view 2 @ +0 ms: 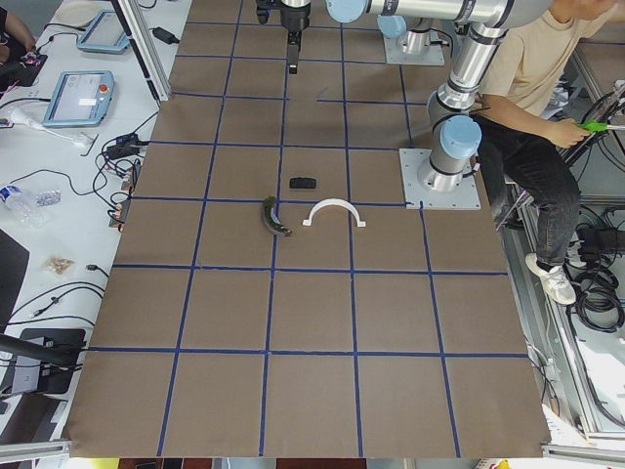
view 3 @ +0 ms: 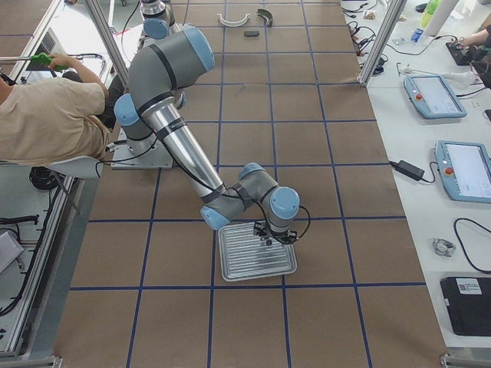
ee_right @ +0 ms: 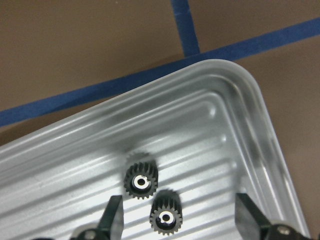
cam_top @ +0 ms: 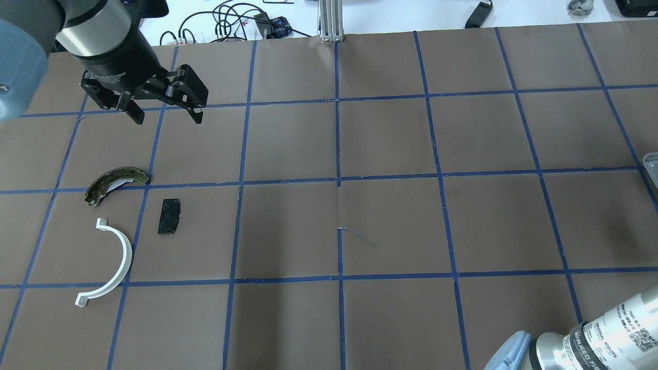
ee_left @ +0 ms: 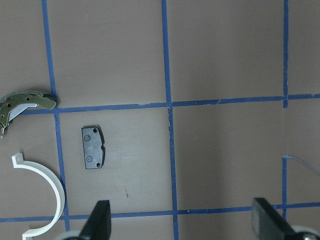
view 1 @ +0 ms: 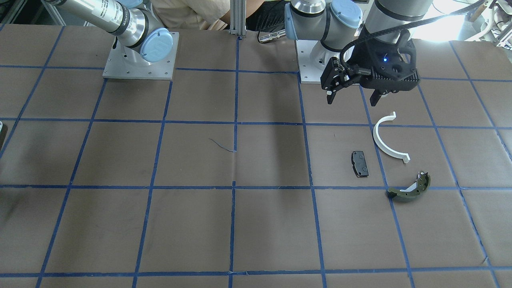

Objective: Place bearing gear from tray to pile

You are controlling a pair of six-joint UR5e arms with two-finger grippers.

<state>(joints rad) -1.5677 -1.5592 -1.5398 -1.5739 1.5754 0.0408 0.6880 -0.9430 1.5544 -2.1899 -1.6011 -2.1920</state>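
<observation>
Two small black bearing gears (ee_right: 140, 181) (ee_right: 166, 218) lie in the ribbed silver tray (ee_right: 235, 115), near its corner. My right gripper (ee_right: 181, 220) is open over the tray, with the gears between its fingers; it touches neither. The tray (view 3: 230, 268) also shows in the exterior right view, under the right gripper (view 3: 268, 236). The pile lies at the table's other end: a white arc (cam_top: 114, 264), a black pad (cam_top: 169, 216) and an olive brake shoe (cam_top: 114, 182). My left gripper (cam_top: 168, 118) hangs open and empty above the table, just beyond the pile.
Brown paper with a blue tape grid covers the table. The tray's edge (cam_top: 652, 167) shows at the overhead view's right border. A person in a beige shirt (view 3: 46, 115) sits behind the robot. Arm bases (view 1: 140, 60) stand at the robot's side.
</observation>
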